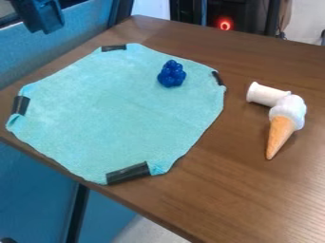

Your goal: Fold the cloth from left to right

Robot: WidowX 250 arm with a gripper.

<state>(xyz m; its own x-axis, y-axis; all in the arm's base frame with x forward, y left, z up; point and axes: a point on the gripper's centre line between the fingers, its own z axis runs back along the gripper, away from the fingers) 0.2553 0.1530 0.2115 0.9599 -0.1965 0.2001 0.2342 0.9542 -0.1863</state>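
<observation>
Illumination is diffuse. Soft shadow adjoins the toy cone (280, 136). Faint sheen marks the bench (254, 204). A red light (224, 24) glows beyond.

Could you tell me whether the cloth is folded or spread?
Spread: the cloth lies flat and wide on the table, no half turned over.

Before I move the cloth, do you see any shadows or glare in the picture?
In the camera view, a soft sheen lies on the table; a faint shadow sits beside the toy ice cream cone; small highlights dot the blue berry cluster; a red light glows behind; the cloth looks fairly evenly lit, without strong glare.
</observation>
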